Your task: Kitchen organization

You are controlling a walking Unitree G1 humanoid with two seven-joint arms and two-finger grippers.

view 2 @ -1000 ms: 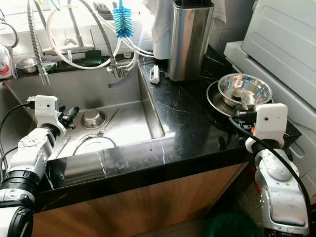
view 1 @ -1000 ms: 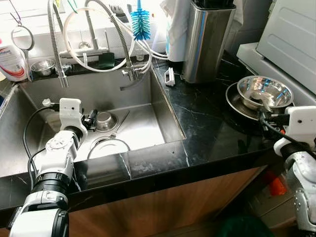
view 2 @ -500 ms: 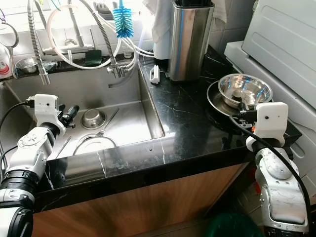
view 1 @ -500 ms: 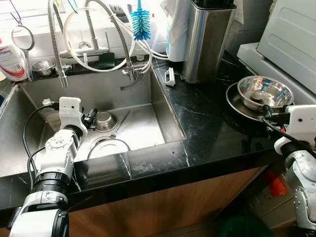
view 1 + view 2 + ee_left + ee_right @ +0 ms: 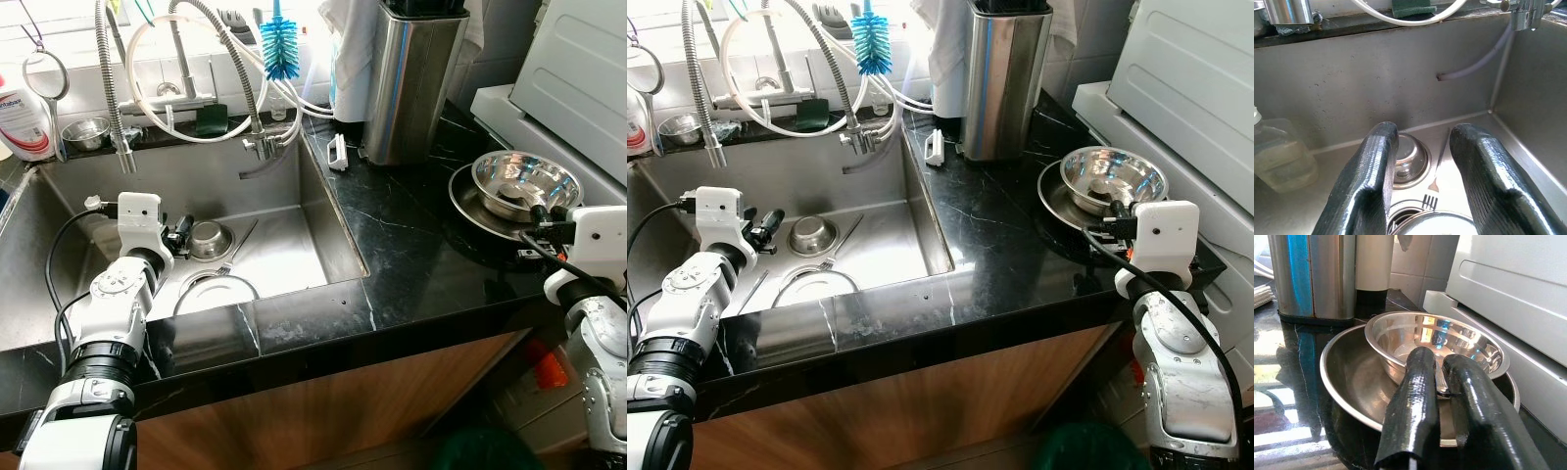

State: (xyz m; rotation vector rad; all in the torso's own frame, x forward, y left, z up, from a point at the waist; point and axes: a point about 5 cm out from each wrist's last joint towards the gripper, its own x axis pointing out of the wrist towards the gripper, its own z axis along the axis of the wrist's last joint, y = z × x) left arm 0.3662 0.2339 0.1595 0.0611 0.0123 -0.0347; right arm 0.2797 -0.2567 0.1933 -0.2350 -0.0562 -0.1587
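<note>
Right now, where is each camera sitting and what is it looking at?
Eye views: on the head, looking down at the sink and counter; both arms show.
Left wrist view: on the left arm, looking along the left tool, open, over the small cup and fork.
Right wrist view: on the right arm, facing the bowl in the pan; right tool nearly shut.
Shared: the eye views show that bowl too.

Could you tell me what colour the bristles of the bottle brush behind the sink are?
Bright blue; the bottle brush shows best in the left eye view.
</note>
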